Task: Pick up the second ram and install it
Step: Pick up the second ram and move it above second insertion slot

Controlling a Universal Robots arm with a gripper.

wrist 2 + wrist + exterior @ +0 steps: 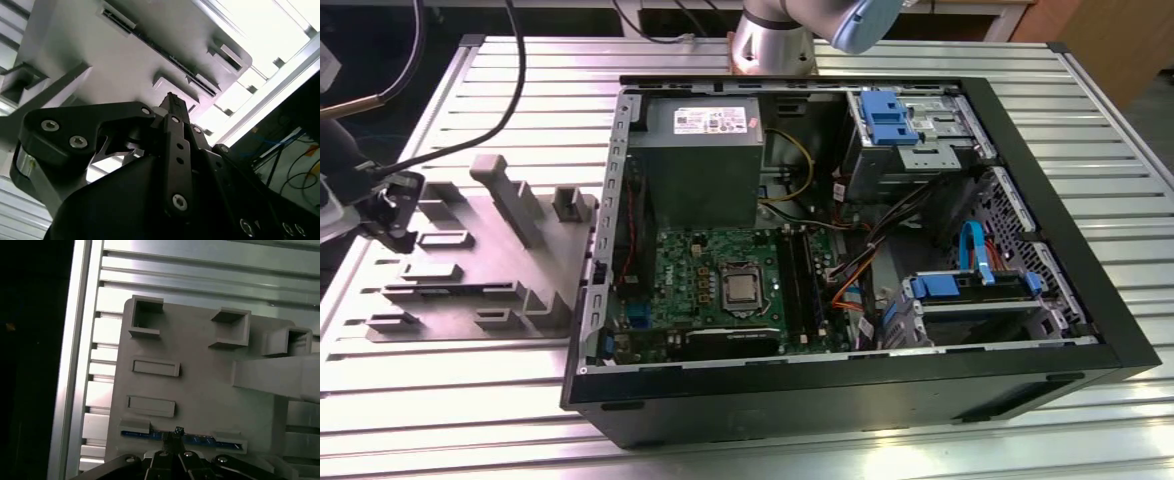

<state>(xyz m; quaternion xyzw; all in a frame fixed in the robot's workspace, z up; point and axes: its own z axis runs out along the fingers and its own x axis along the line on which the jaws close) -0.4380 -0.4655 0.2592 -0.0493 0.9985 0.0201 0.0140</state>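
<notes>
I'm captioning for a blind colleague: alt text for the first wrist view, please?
The gripper is at the middle of the ram, a blue strip lying in a slot of the grey fixture. The fixture rests on a ribbed metal table.

The fixture (494,275) lies on the table (854,55). The computer case (1107,330) stands just beside the fixture, on the exterior view's right. The memory stick (210,441) sits in a slot along one edge of the fixture, with two blocks (155,367) between it and the fixture's row of pockets (230,322). The gripper (177,434) is over the fixture, at the stick's middle.
</notes>
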